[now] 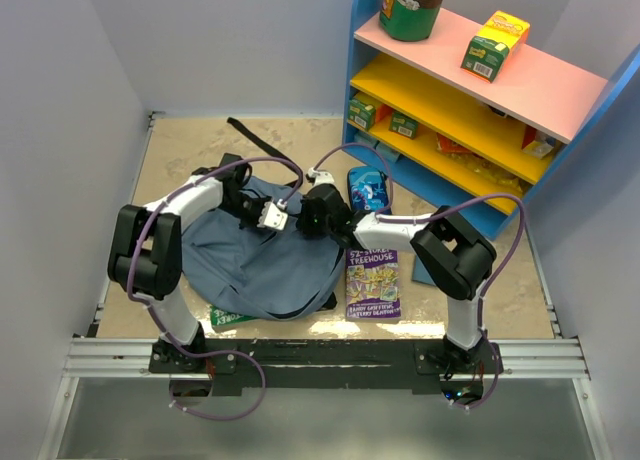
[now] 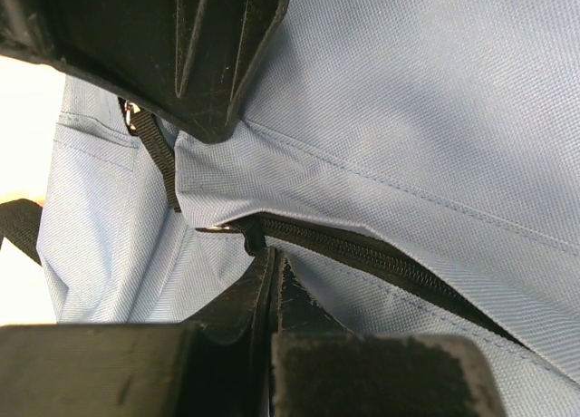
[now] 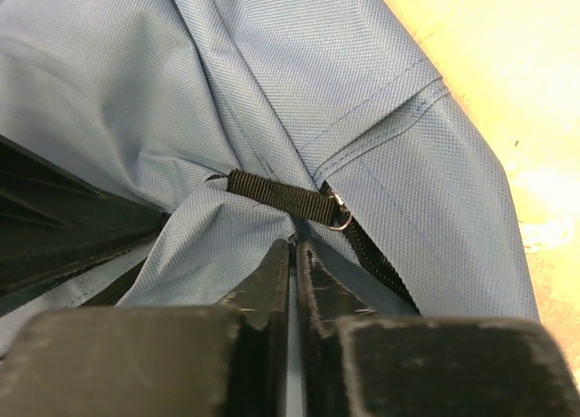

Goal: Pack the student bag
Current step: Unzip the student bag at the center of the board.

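The student bag (image 1: 250, 260), a slate-blue fabric backpack, lies bunched in the middle of the table between both arms. My left gripper (image 1: 287, 223) is shut at the end of the black zipper (image 2: 381, 258), its tips (image 2: 270, 254) pinching the bag at a small black tab. Facing it from the right, my right gripper (image 1: 303, 223) is shut on a fold of the bag's fabric (image 3: 217, 245), its tips (image 3: 294, 247) just below a black webbing pull (image 3: 276, 195) with a metal ring. The inside of the bag is hidden.
A purple Treehouse book (image 1: 373, 280) lies right of the bag. A green book (image 1: 232, 318) pokes out under its near edge. A dark-blue pencil case (image 1: 368, 188) sits by the blue shelf unit (image 1: 470, 110), which holds boxes. A black strap (image 1: 255, 140) trails behind the bag.
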You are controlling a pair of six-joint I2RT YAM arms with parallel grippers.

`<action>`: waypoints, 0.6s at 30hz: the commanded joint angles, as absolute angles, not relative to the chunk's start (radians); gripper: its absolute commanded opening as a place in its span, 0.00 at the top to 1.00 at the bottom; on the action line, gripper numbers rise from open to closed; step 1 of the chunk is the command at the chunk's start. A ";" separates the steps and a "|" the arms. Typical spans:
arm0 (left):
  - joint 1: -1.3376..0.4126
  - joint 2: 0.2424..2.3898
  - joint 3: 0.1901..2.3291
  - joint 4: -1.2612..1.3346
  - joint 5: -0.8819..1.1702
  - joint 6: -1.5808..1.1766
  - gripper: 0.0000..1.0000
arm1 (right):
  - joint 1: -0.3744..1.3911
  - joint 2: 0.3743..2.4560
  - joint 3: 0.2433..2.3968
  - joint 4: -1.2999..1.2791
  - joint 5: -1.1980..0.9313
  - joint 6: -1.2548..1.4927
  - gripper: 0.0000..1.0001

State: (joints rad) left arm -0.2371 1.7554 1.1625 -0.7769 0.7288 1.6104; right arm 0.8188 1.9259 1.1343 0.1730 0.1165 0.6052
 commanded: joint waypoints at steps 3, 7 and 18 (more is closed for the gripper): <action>-0.241 1.695 1.158 -0.782 0.793 1.572 1.00 | 0.816 1.916 1.141 0.232 0.132 0.606 1.00; -0.239 1.661 1.146 -0.814 0.770 1.563 1.00 | 0.811 1.930 1.166 0.201 0.181 0.609 1.00; -0.161 1.503 1.016 -0.874 0.713 1.586 1.00 | 0.770 1.928 1.129 0.195 0.284 0.626 1.00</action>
State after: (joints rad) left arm -0.1905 1.5673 1.0538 -0.8165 0.7197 1.5715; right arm 0.8043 1.9266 1.1339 0.1871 0.1753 0.6186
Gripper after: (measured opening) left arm 0.012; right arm 0.010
